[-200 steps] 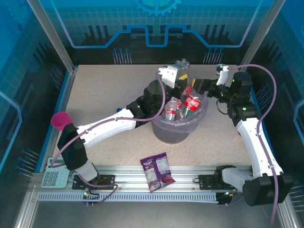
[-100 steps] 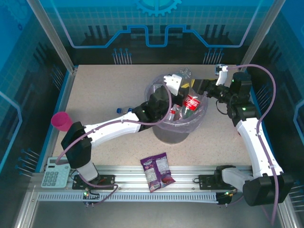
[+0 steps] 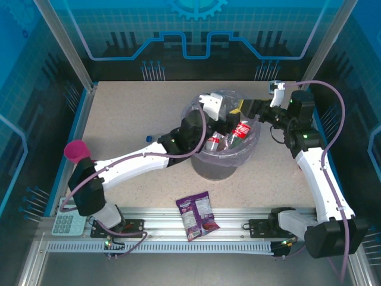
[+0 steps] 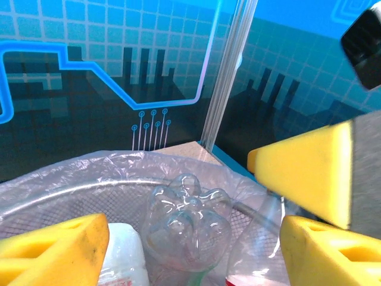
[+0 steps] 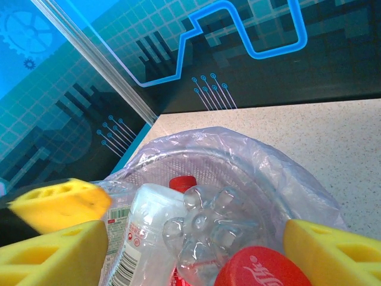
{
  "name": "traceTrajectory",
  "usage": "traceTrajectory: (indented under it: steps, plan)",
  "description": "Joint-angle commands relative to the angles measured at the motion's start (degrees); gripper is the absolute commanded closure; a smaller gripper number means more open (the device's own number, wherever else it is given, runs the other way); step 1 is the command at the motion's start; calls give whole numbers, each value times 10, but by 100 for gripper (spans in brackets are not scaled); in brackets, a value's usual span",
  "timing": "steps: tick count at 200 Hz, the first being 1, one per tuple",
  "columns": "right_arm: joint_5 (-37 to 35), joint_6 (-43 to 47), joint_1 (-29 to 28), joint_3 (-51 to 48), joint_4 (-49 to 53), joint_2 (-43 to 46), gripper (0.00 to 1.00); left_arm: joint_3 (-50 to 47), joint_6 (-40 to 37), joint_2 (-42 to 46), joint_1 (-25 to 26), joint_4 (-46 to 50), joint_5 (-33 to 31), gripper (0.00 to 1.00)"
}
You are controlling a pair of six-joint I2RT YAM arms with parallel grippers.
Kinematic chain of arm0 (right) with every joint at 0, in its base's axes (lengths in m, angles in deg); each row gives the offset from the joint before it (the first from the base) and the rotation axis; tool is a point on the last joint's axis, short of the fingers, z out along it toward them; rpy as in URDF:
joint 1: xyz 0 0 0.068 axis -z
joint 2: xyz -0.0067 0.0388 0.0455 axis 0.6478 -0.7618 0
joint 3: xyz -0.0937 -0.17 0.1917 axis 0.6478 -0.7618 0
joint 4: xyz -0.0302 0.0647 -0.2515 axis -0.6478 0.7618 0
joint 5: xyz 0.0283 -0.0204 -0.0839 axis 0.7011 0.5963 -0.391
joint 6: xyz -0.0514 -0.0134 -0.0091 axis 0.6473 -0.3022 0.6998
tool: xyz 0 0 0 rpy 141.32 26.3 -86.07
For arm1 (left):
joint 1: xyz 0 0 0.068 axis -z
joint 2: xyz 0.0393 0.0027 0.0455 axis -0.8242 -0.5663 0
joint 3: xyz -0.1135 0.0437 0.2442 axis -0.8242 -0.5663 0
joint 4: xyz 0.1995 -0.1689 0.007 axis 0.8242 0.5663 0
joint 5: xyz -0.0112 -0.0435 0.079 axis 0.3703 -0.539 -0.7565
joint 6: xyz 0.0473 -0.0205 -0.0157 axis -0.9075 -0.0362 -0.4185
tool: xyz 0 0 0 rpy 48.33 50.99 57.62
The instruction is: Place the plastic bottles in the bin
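Small clear red-labelled plastic bottles [image 3: 241,129] lie in the round grey bag-lined bin [image 3: 214,170], below the left fingers [image 4: 53,247] and right fingers [image 5: 333,253]. Both sets stand released, grasping nothing. The task appears nearly complete.

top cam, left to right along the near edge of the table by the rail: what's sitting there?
calculator → purple snack packet → right arm's base. The left arm's base is left out, since its shoulder overlaps the calculator.
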Motion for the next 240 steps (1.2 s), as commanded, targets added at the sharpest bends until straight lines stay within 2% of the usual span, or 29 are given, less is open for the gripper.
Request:
traceTrajectory:
  steps: [1,37,68,122,150,168,184,214,240]
  plan:
    - [-12,1,-5,3,-5,3,22,-2,18,39,3,-12,19,27]
    - [-19,2,-5,12,3,0,21,17,27,53,-8,20,5,30]
    - [-29,9,-6,8,13,-8,21,13,84,96,-59,102,-5,31]
    - [-25,11,-7,2,8,-16,21,-49,184,188,-194,300,-38,25]
    - [-21,13,-7,4,6,-21,21,-122,241,228,-280,349,-32,22]
    - [-19,13,-9,2,5,-24,21,-165,289,228,-339,356,12,20]
    - [-19,13,-9,1,5,-25,21,-197,328,209,-371,340,61,17]
    - [-22,17,-10,0,9,-22,21,-215,395,133,-400,307,152,12]
    - [-25,23,-9,0,16,-17,21,-215,441,63,-403,279,186,10]
